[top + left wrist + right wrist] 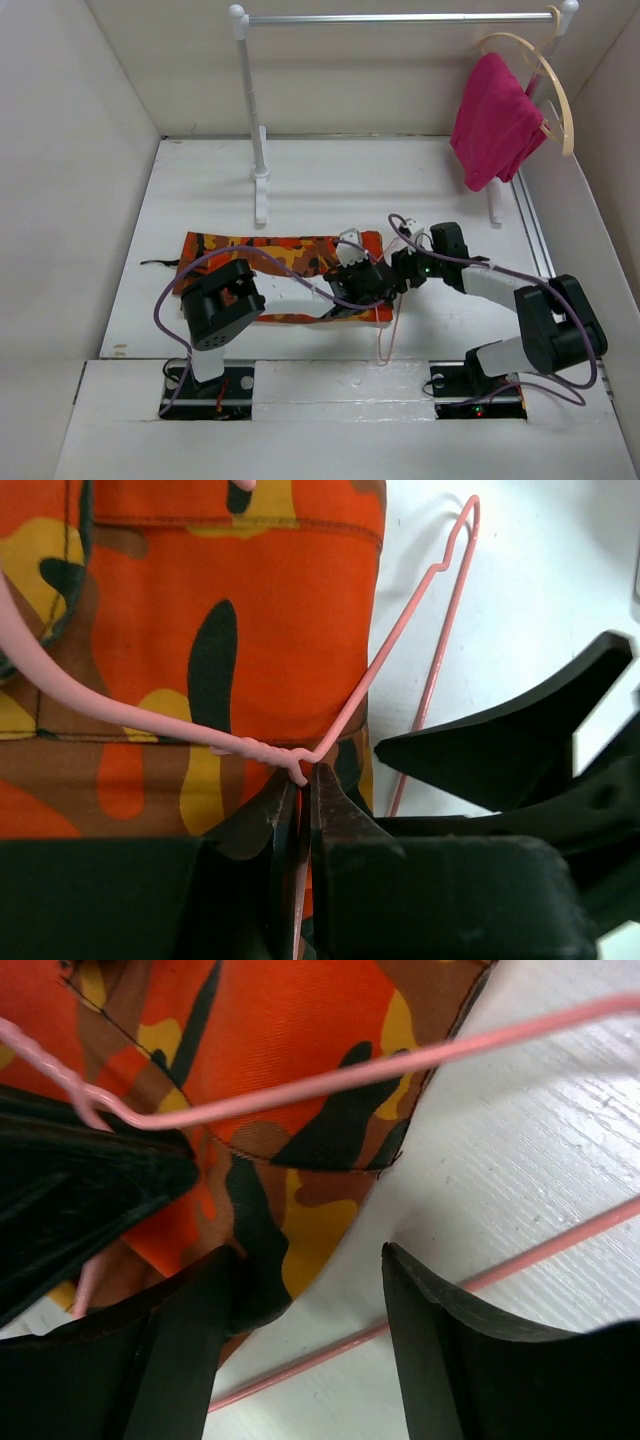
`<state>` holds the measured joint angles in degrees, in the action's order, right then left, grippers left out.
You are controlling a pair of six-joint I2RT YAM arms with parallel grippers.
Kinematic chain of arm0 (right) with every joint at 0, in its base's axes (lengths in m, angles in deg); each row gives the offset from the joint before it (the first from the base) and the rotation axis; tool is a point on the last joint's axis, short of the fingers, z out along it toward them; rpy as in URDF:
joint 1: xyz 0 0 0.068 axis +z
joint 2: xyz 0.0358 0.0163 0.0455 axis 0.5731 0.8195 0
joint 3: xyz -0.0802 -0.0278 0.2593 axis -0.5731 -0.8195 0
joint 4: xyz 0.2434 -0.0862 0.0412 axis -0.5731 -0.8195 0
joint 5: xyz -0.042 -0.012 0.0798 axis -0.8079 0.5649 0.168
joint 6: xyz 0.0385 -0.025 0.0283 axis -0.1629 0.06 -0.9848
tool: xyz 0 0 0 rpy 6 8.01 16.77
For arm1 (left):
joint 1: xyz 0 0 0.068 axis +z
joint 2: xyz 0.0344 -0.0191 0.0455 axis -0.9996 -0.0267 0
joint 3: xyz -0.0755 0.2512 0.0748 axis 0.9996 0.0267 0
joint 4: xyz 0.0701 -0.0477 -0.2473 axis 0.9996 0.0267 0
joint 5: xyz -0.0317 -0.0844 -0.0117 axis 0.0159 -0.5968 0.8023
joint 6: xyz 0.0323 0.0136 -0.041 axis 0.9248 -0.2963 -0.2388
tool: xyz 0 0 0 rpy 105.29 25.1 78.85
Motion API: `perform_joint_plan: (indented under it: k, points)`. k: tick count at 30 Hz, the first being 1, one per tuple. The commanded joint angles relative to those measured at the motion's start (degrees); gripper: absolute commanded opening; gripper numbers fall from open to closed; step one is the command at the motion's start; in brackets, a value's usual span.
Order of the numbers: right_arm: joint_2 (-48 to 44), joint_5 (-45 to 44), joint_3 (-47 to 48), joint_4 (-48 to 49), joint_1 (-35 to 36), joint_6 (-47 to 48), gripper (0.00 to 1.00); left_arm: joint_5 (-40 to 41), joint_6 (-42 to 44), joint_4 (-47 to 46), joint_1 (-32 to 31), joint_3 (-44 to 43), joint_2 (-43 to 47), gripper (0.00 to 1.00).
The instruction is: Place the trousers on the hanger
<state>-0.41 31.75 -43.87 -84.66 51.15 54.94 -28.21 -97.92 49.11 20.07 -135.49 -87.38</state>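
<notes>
Trousers [285, 250] lie flat on the table [200, 190], long axis left to right, their right end under both grippers. The hanger [400, 626] lies across that end. The left gripper [305, 780] is clamped on its twisted neck, and the right gripper [308, 1255] gapes astride the cloth edge. Only the wrist views show the wire clearly.

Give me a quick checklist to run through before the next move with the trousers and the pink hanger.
1. Left gripper shut on the hanger at its twisted neck: ok.
2. Right gripper open, holding nothing: ok.
3. Trousers lying flat on the table: ok.
4. Trousers draped over the hanger bar: not ok; the wire lies on and beside the cloth.
5. Right gripper clear of the cloth edge: not ok.
</notes>
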Motion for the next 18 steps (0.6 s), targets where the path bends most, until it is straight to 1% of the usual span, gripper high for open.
perform_joint_plan:
  k: [1,3,5,7,8,10,11,12,13,15,16,17,18]
  points:
    - [2.7,3.4,-1.0,6.6,-0.5,0.6,0.67,5.2,-2.2,4.1,0.4,-2.3,0.8,0.00]
    - [4.6,4.5,-1.6,7.6,-0.5,0.2,0.69,5.1,-3.0,4.6,0.4,-2.4,0.8,0.00]
    - [6.3,7.6,-2.2,10.7,-0.5,-0.8,0.69,5.0,-3.6,4.6,0.4,-2.2,0.6,0.00]
    - [8.6,9.3,-2.7,13.1,-0.5,-1.5,0.66,5.2,-3.9,4.6,0.4,-2.2,0.2,0.00]
    - [9.3,10.4,-2.8,13.6,-0.5,-1.6,0.63,5.4,-4.0,5.1,0.4,-2.5,0.1,0.00]
    - [11.3,11.7,-2.8,14.7,-0.5,-1.5,0.41,5.6,-3.9,5.7,0.9,-2.7,-0.4,0.00]
    - [11.9,13.4,-2.8,14.7,-1.0,-0.9,0.26,5.7,-3.9,6.1,0.9,-2.8,-0.5,0.00]
    - [12.1,14.3,-2.8,14.8,-1.0,-0.8,0.07,5.7,-3.6,6.3,1.6,-2.7,-0.5,0.00]
    - [10.9,15.2,-3.1,14.7,-1.9,-0.8,0.00,5.8,-3.5,6.4,1.6,-2.5,-0.5,0.00]
    - [8.0,15.2,-3.7,13.2,-4.2,-0.6,0.00,5.8,-3.0,6.6,2.8,-1.7,0.0,0.00]
    - [6.3,14.9,-3.8,9.7,-5.3,0.1,0.00,6.3,-2.3,6.6,2.8,-1.6,0.7,0.00]
    - [2.4,14.2,-3.7,7.2,-6.4,2.0,0.00,6.6,-1.7,6.6,2.8,-0.9,1.3,0.00]
    - [0.5,13.9,-3.5,4.5,-9.0,2.9,0.00,7.0,-1.1,6.5,3.4,-0.7,1.6,0.00]
